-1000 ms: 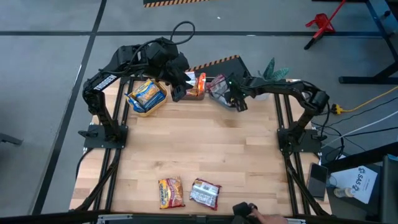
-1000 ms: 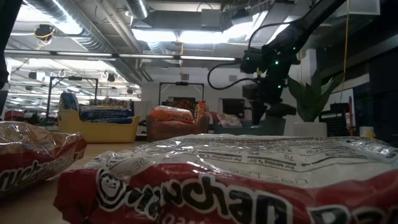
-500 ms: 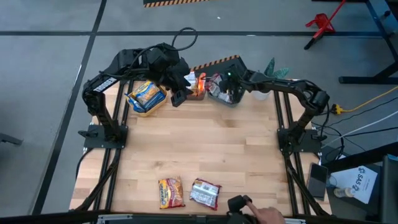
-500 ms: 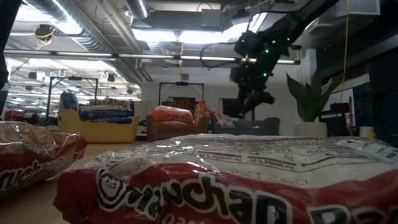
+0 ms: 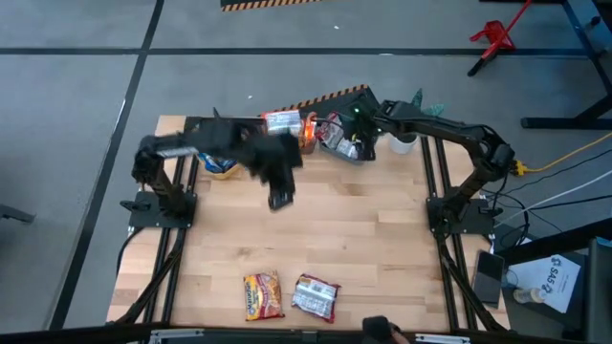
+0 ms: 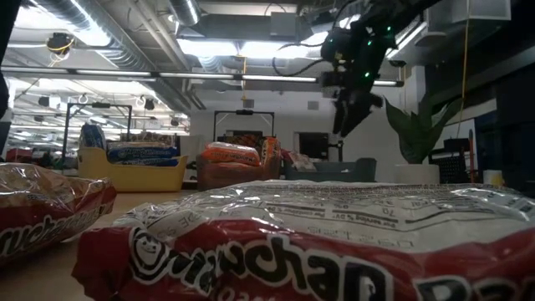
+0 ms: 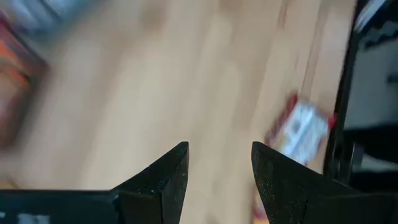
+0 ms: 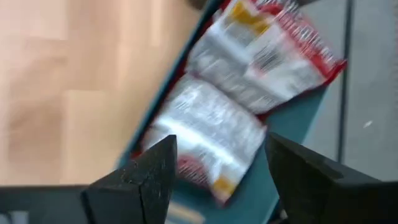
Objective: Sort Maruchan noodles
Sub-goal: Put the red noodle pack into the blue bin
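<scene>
left gripper (image 5: 278, 199) was open and empty; best to line up squarely over the near red packet (image 5: 315, 296); right gripper (image 8: 219, 163) open, empty, above teal bin (image 8: 298, 146).

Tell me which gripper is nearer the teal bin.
Right. The right gripper hangs over the teal bin, jaws open and empty. The left gripper is out over the bare table, well away from it.

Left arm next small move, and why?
Probably carry the left gripper on toward the two packets at the near edge, orange packet and red-silver packet. Its jaws are open and empty over bare wood; both packets lie unsorted.
</scene>
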